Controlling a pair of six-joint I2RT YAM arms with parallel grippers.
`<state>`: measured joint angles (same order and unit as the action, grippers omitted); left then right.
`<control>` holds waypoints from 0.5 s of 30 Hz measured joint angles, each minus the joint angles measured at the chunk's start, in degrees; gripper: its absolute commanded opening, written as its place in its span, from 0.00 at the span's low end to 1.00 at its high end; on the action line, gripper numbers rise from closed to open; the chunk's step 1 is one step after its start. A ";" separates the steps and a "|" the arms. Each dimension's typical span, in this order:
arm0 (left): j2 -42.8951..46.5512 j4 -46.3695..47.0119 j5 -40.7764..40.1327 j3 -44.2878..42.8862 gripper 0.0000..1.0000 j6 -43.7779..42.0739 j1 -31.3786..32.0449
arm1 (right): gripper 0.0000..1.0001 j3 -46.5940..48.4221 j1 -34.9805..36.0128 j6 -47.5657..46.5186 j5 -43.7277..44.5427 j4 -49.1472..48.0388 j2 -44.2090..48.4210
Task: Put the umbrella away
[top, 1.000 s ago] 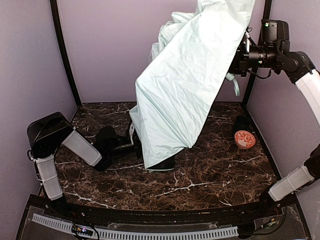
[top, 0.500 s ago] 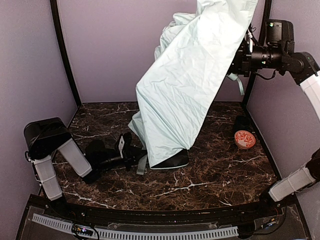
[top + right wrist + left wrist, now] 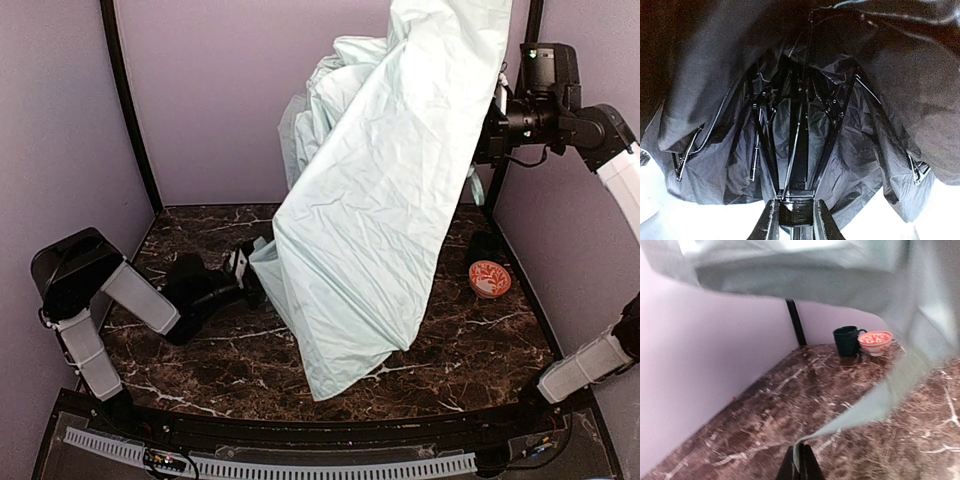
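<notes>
**A:** Top external view first. How do the arms sit?

**B:** The left arm [image 3: 130,295] lies low, with its elbow folded by the left wall and its forearm reaching level across the counter [image 3: 470,340] toward the middle. The right arm [image 3: 610,160] rises high along the right side, and its wrist turns inward near the back corner.

**A:** And the umbrella?

**B:** The umbrella [image 3: 380,200] hangs between them, its mint canopy loose and slanting from the upper right down to the near middle of the counter. I cannot tell whether its lowest corner touches the marble.

**A:** What about the grips?

**B:** The left end effector [image 3: 248,272] is pinched fully together on the canopy's left hem. From its wrist, a thin fold of cloth runs straight into the closed fingers [image 3: 807,469]. The right end effector [image 3: 796,210] is clamped narrowly round the black block at the foot of the shaft, and the ribs [image 3: 835,115] fan away under the dark lining.

**A:** Is there room to move?

**B:** The cloth fills the centre, and its top leaves the picture. A dark cup [image 3: 846,340] and a patterned bowl [image 3: 489,279] stand just beside each other by the right wall, near the canopy's right edge. Bare marble shows at front left and front right.
</notes>
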<state>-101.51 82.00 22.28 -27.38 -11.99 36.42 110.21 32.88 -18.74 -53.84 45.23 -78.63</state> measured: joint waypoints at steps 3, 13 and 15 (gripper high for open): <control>1.81 -4.96 -1.33 -5.81 0.00 -6.32 -1.44 | 0.00 -0.04 3.67 -3.48 -0.26 4.57 -0.22; 7.45 -17.84 2.03 -14.97 0.00 -20.22 -6.99 | 0.00 -17.14 8.28 -13.75 4.48 14.19 2.73; 10.14 -21.09 3.15 -15.28 0.00 -22.38 -6.97 | 0.00 -20.39 8.33 -14.12 6.10 14.19 4.33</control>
<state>-91.37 60.90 25.43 -42.65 -34.37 29.45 89.82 41.21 -32.86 -47.75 59.42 -74.30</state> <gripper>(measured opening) 0.005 0.172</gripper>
